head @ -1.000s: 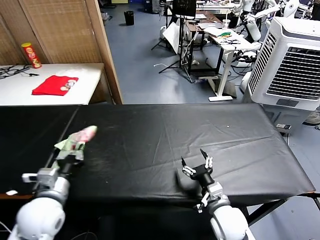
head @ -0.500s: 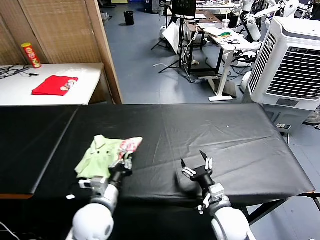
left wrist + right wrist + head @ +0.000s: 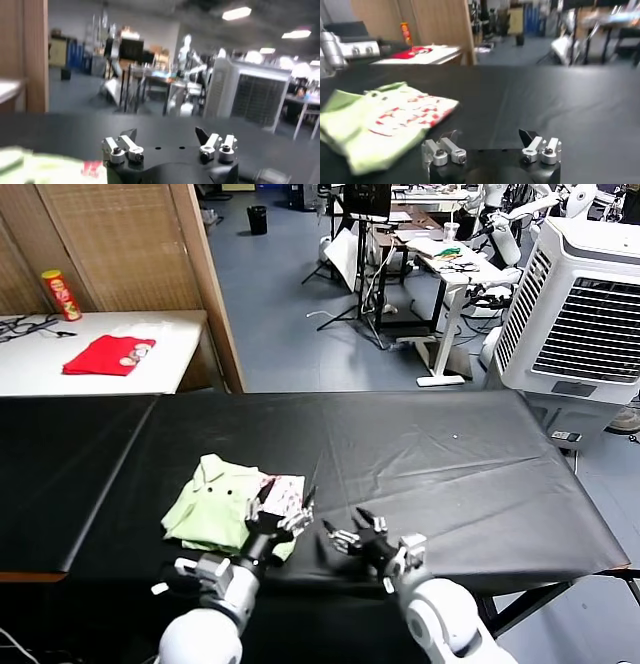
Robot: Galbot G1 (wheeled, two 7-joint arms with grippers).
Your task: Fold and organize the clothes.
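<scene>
On the black tabletop (image 3: 430, 454), near front edge:
Left jaws: left gripper (image 3: 283, 512) spread wide, nothing between them; sits at the shirt's right edge, by the floral patch. A sec ago they were clenched on the bunched shirt out at the far left.
Right jaws: right gripper (image 3: 352, 534) also spread, empty, low over bare cloth just beside the left one, angled toward the shirt.
Shirt: pale green shirt (image 3: 215, 502) now lies folded in a compact stack, collar up, floral patch (image 3: 283, 490) on top at right side. Was carried in from left, then let go.
Meaning: release looks done; fold appears finished and placed, so task seems near its end, maybe only tidying left.
Beyond: red cloth (image 3: 108, 354) on side table (image 3: 30, 364), well apart, untouched.
</scene>
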